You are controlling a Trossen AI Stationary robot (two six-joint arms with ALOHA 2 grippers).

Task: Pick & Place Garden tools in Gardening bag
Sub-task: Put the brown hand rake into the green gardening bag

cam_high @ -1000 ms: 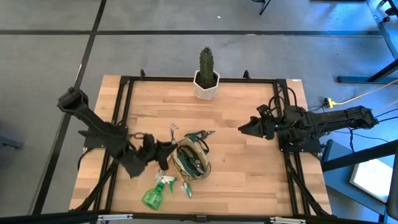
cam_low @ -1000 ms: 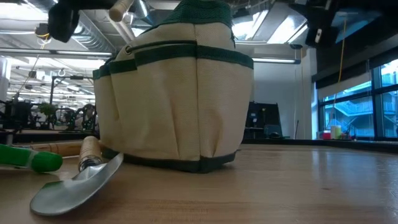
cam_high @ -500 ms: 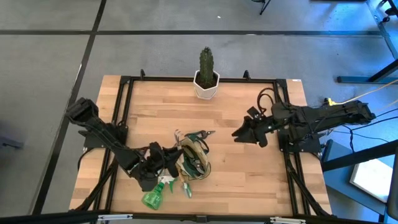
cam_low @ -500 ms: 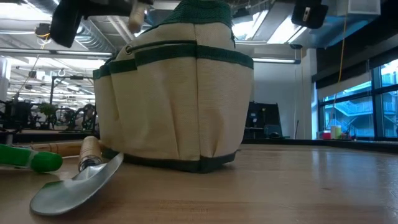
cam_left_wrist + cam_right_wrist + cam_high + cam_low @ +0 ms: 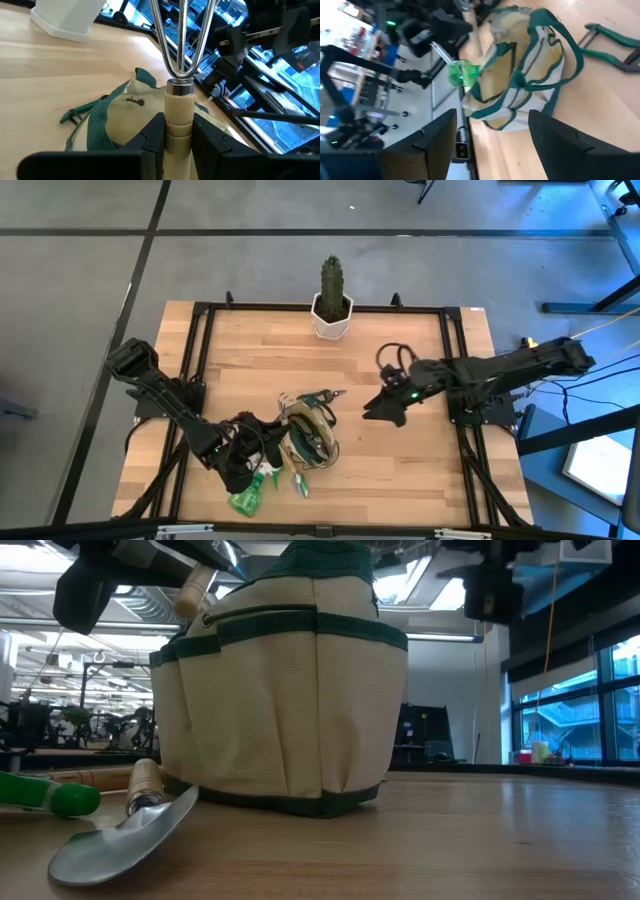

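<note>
Wooden-handled silver fork [image 5: 179, 95] sits clamped between the fingers of our left gripper [image 5: 178, 137], prongs pointing away from the wrist, just over the tan and olive-green fabric gardening bag [image 5: 310, 435] at the front middle of the butcher-block table [image 5: 400, 450]. Our right gripper [image 5: 378, 408] hovers over bare wood to the bag's right, its two fingers spread apart and gripping nothing. Beside the bag's front left corner lies a translucent green spray bottle [image 5: 245, 498]; a silver trowel with a wooden handle [image 5: 125, 830] rests on the table by the bag's base, and green-handled shears [image 5: 322, 395] lie just behind the bag. A green cactus in a white pot [image 5: 331, 305] stands at the far edge.
</note>
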